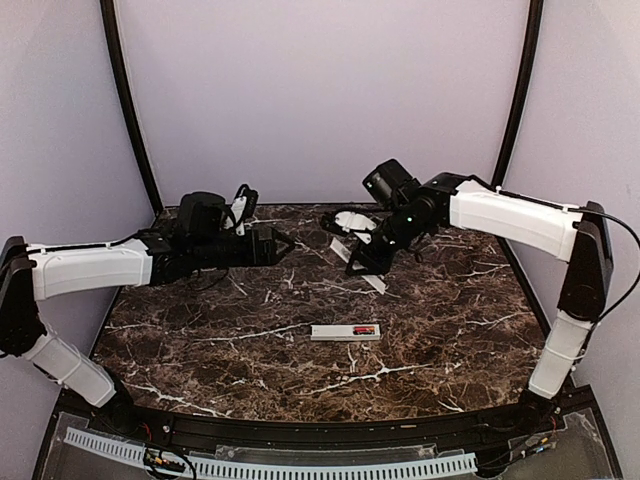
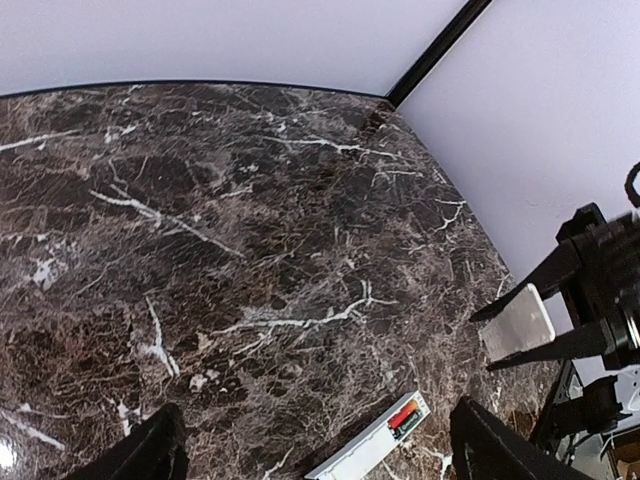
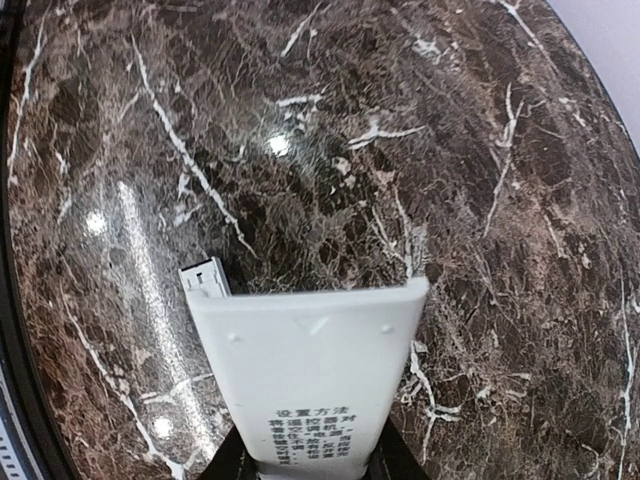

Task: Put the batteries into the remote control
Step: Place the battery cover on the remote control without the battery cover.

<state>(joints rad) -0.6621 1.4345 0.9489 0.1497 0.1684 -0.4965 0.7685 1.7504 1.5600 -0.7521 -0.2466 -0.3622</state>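
Right fingers [image 3: 228, 466] pinching white cover [image 3: 310, 370], batteries [image 1: 364, 329] seated in remote control [image 1: 335, 332]

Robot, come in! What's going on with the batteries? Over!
Left gripper open, empty. Right gripper shut on cover. Batteries in remote. Nothing blocking.

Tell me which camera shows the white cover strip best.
Right wrist: the cover strip is large, its printed text visible. The top view shows it small and slanted; the left wrist view, small near the right edge.

Small Chinese print on the white cover strip [image 3: 310, 370], mostly illegible.
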